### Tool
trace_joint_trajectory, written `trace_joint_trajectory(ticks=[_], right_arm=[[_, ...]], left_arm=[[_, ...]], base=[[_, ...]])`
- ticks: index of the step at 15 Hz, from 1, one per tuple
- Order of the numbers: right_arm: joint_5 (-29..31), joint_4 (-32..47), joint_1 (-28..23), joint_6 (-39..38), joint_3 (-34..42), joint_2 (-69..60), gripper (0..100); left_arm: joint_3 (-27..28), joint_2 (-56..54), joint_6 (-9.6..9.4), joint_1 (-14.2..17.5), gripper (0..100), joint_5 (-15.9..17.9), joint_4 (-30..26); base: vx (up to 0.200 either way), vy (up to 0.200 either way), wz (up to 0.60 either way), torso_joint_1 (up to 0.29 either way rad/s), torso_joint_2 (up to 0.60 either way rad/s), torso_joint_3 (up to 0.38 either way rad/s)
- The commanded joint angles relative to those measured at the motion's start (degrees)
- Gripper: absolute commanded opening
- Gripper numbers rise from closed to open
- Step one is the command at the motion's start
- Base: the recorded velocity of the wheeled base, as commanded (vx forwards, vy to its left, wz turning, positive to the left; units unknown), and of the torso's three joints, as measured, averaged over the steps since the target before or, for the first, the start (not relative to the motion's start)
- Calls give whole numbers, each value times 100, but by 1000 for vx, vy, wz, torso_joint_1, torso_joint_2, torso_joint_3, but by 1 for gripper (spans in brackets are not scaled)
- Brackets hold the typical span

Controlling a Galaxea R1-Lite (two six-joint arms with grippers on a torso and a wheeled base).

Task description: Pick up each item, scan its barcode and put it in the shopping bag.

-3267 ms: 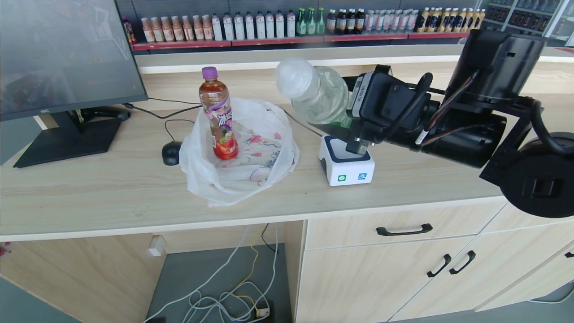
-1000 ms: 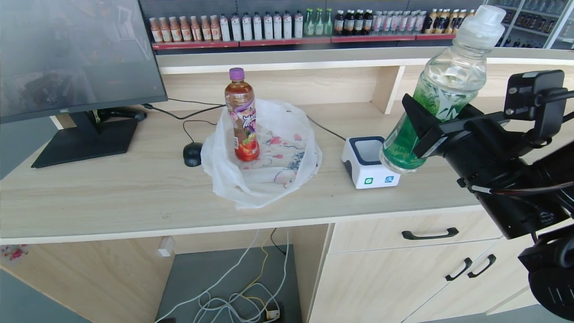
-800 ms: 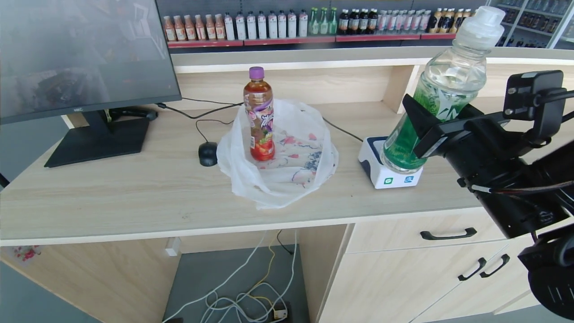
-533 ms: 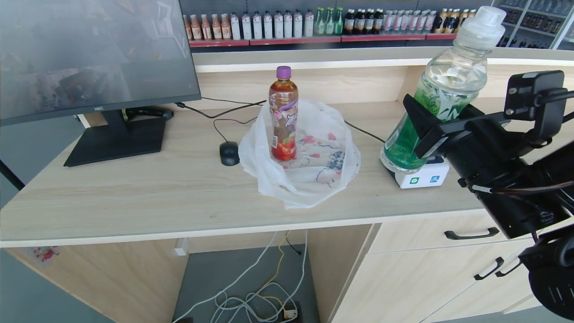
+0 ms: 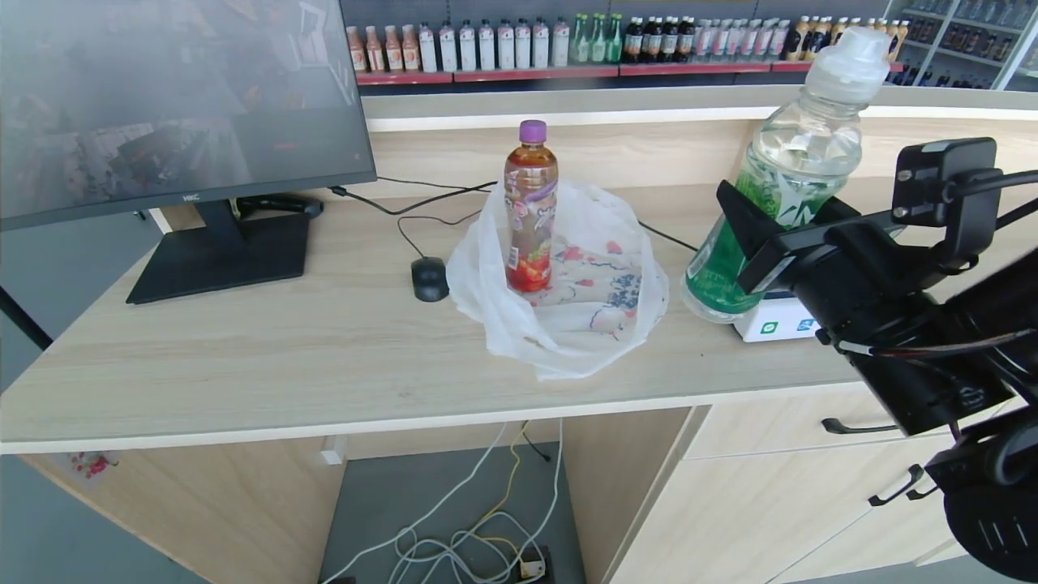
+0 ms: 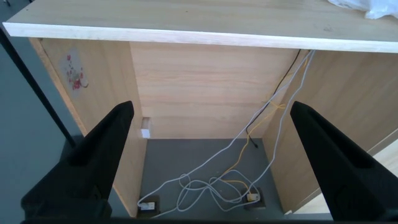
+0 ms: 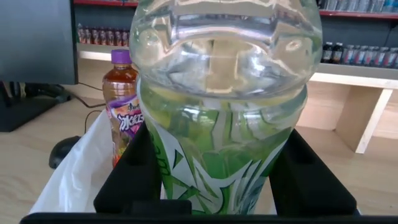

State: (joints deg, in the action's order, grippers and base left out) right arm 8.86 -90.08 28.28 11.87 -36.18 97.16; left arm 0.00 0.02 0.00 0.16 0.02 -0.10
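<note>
Right arm: matt black, blocky casing. It ends in the right gripper, which has flat black wedge fingers. A small black box-shaped camera module sits on a bracket over the wrist. Thin bundled cables, pale and dark, run along the casing. Round black joint housing, with small slots in its face. Left gripper: two broad tapered black fingers, plain, with no markings.

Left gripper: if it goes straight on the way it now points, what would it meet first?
Probably the wooden back panel under the counter; the open left gripper aims into that recess, above the cables. Depth is unclear.
</note>
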Motion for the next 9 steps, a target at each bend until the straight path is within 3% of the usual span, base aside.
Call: trace_joint_trajectory(ticks=[1,9], right_arm=[[-7,8,134,-1,-100,339,0],[-7,8,169,-36,-1356,1358,0]], left_arm=[[0,-2,0,2,100,-2,1],[0,-2,0,2,100,-2,1]], base=[[0,0,0,0,0,0],[0,0,0,0,0,0]])
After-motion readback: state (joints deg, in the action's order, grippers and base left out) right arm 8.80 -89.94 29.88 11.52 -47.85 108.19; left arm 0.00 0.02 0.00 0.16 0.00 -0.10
